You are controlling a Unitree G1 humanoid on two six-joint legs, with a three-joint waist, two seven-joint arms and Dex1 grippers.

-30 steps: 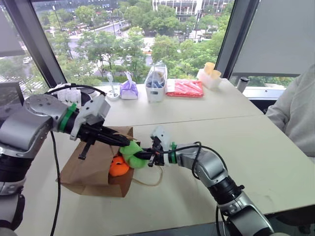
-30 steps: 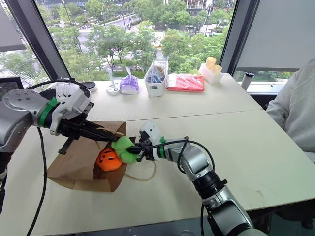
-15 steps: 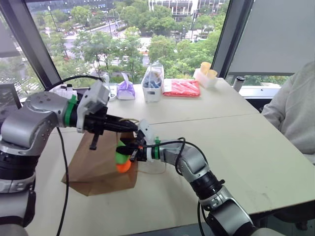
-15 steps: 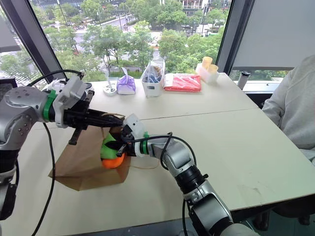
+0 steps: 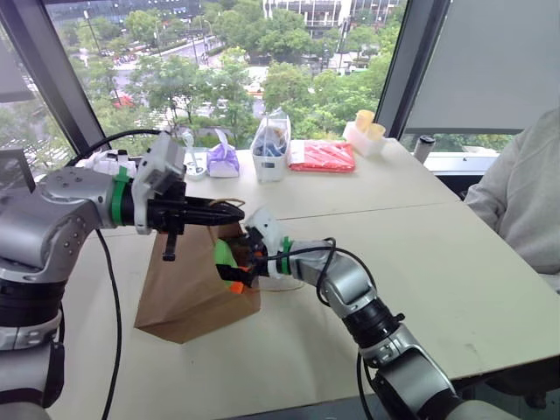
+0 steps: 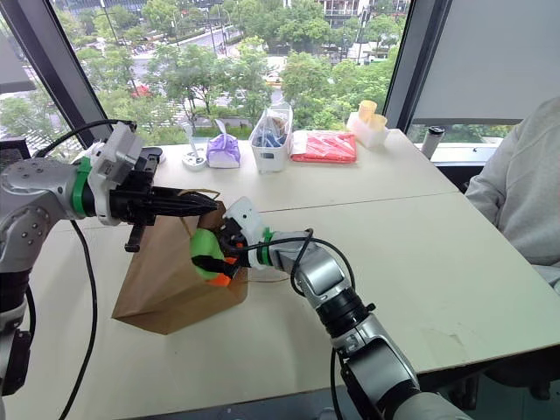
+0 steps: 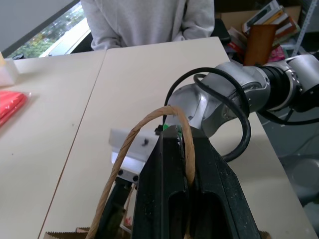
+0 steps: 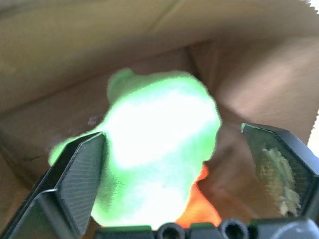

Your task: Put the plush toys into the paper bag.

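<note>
You have the plain brown kraft paper bag [image 5: 188, 284] standing tilted on the pale table [image 5: 455, 262], its open mouth turned toward your right arm and its long axis running from the mouth down to the folded bottom on the tabletop. Your left gripper [image 7: 187, 186] is pressed together on the bag's tan twisted-cord handle [image 7: 149, 134], which loops over its black fingers and holds the upper edge raised. Your right gripper [image 8: 199, 164] is at the mouth with its fingers [image 8: 79, 174] spread wide, one finger touching the side of the light green plush toy [image 8: 159, 149], the other standing apart from it. That green toy sits in the mouth of the bag, and the bright orange plush toy [image 6: 219, 278] lies just below and against it. Along the window edge of the table, well apart from the bag, stand a purple tissue-like pouch [image 5: 224, 160], a clear plastic bag with blue contents [image 5: 272, 147], a flat red packet [image 5: 324, 156] and a small white tray with yellow cups [image 5: 366, 133]. A person in a grey sleeve [image 5: 525, 188] sits at the table's far right side.
</note>
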